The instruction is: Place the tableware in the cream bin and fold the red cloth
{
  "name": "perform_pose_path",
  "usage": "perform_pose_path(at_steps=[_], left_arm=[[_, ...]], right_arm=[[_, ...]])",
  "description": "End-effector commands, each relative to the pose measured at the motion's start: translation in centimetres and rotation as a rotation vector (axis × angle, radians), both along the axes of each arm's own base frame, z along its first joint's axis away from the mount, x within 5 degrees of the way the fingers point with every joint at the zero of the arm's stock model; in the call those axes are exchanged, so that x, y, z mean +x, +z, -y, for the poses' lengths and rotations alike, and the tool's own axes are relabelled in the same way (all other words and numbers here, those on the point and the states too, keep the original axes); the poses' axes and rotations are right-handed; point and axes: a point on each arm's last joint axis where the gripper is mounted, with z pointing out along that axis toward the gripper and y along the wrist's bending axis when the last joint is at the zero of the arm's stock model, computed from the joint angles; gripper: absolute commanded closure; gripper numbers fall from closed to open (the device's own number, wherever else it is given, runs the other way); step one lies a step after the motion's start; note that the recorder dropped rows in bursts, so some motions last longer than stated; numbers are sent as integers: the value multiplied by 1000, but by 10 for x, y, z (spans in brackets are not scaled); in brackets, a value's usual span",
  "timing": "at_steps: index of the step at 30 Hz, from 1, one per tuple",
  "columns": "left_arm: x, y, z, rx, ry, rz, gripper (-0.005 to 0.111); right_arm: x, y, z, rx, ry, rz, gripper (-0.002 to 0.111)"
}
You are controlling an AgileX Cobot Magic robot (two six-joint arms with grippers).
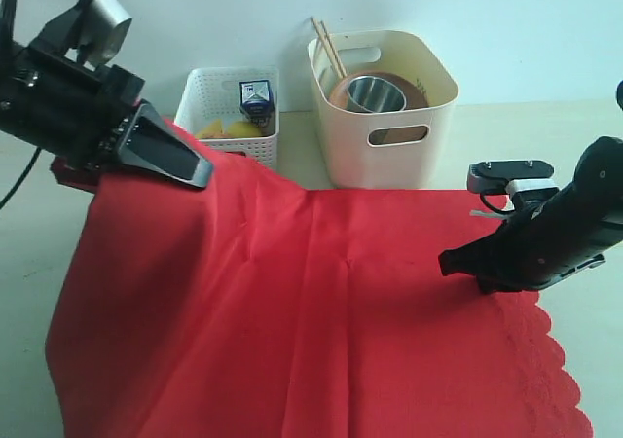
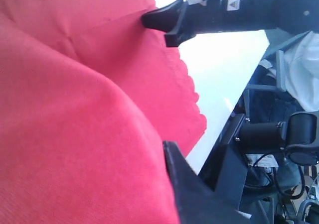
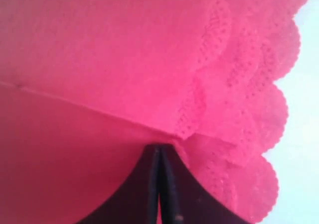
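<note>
The red cloth (image 1: 311,311) covers most of the table, its scalloped edge (image 1: 555,380) at the front right. My left gripper (image 1: 185,165) holds the cloth's far left part raised, and fabric drapes down from it. In the left wrist view one dark finger (image 2: 187,184) shows against the red cloth (image 2: 75,124); the other is hidden by fabric. My right gripper (image 1: 450,261) is shut on the cloth near its right edge, fingers (image 3: 167,184) pressed together on a pinched fold (image 3: 172,134). The cream bin (image 1: 384,136) holds the steel cup (image 1: 375,92), brown plate (image 1: 409,90) and chopsticks (image 1: 327,47). Bowl, spoon and knife are out of sight.
A white perforated basket (image 1: 219,88) stands left of the bin, with a milk carton (image 1: 257,97) and yellow food (image 1: 229,127) inside. Bare table (image 1: 574,146) shows at the right behind my right arm. The right arm (image 2: 224,12) appears in the left wrist view.
</note>
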Motion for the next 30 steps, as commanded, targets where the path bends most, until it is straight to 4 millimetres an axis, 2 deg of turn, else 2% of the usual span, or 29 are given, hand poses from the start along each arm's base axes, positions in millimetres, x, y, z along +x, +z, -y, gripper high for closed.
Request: perform_pose_path(at_steps=[1,12,16,20,26,27,28,30], left_arm=[[-5,10,30,-90,30,26,107],[-17,36,101,-178,48,138,107],[-17,37,127,-194,3,123,107],[-7,23,148,-188,-7,88,107],[4,-16,179,-162,-27,11,107],[6,-27,188,-152,-40,-10,103],[7,-31,191,-148,-44,-15,101],[9,-44,198,-138,-51,-37,82]], right_arm=[[-5,-15,0,-16,21,-65,108],[-7,-15,-2,-12,26,-85,108],[-8,-15,-2,-12,28,-94,108],[-9,-16,-2,-11,30,-106,108],[-11,-12,-2,-13,44,-118,108],[-11,-4,1,-19,52,-110,108],[-10,4,2,-20,49,-113,108],[-7,34,7,-70,50,-159,108]])
